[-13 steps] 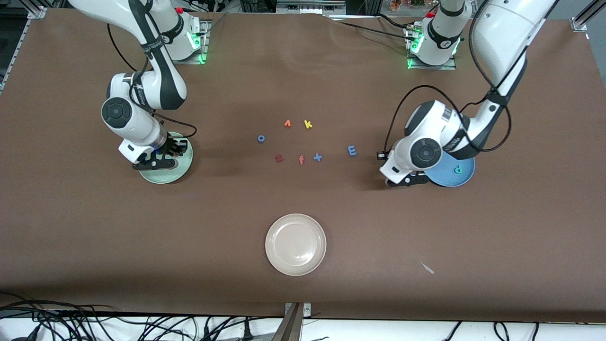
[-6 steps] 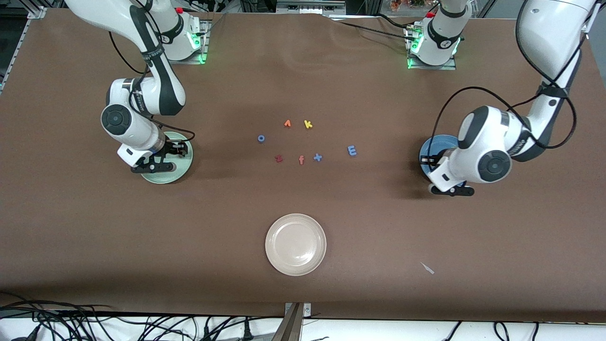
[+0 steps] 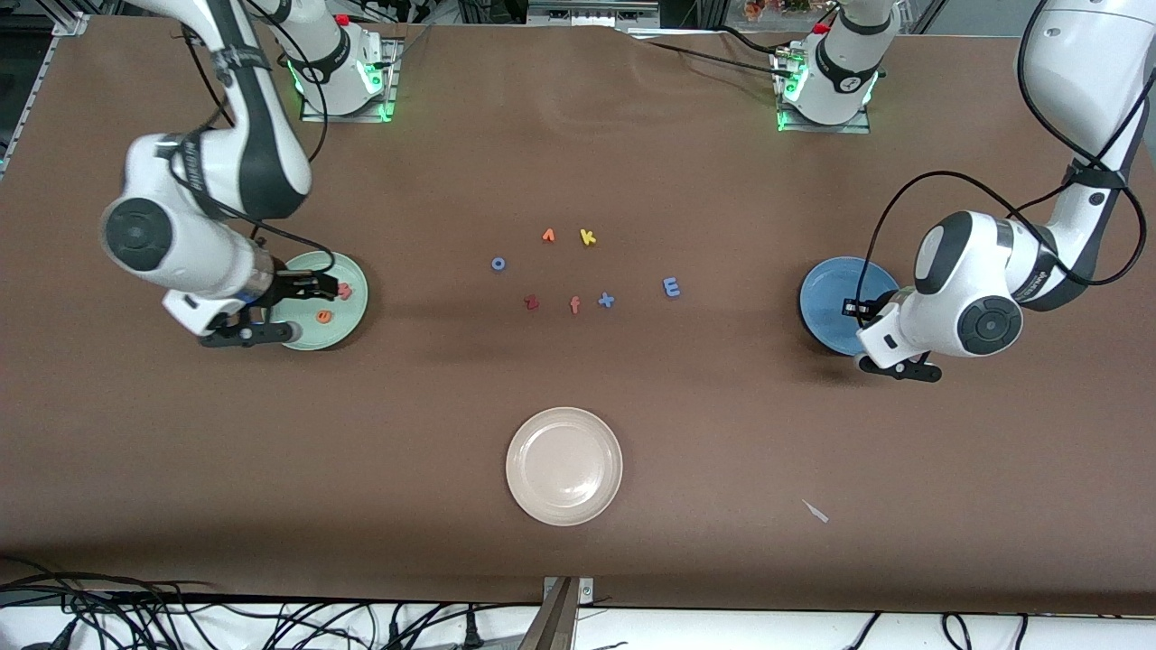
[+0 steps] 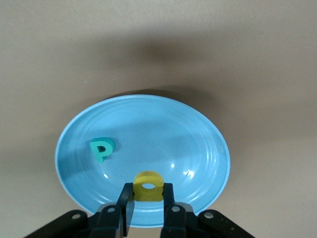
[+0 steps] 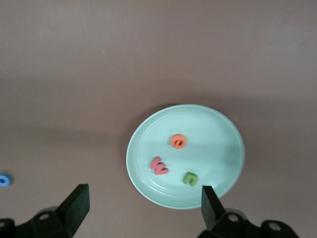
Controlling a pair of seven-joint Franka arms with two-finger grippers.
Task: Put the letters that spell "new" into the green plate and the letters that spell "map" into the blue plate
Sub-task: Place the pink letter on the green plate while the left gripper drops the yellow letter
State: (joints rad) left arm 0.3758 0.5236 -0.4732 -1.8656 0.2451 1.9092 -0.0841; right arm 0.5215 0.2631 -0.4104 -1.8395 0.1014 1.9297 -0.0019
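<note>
The green plate (image 3: 354,311) (image 5: 213,144) holds the orange "e" (image 3: 324,316) (image 5: 178,141), the red-pink "w" (image 3: 344,290) (image 5: 159,166) and the green "n" (image 5: 190,178). My right gripper (image 3: 271,311) (image 5: 143,206) hangs open and empty over that plate's rim. The blue plate (image 3: 831,302) (image 4: 198,134) holds the teal "p" (image 4: 102,148), which the left arm hides in the front view. My left gripper (image 3: 894,366) (image 4: 148,196) is shut on the yellow "a" (image 4: 148,186) over the blue plate's edge. The blue "m" (image 3: 671,287) lies on the table between the plates.
A cream-white plate (image 3: 564,466) sits nearer the front camera. Mid-table lie a blue "o" (image 3: 498,264), an orange letter (image 3: 548,236), a yellow "k" (image 3: 588,237), a dark red "z" (image 3: 532,302), an orange "f" (image 3: 574,305) and a blue "x" (image 3: 606,300).
My right gripper opened and rose off the green plate, leaving its letter there. My left arm swung from beside the blue plate to over it, toward its own end, still shut.
</note>
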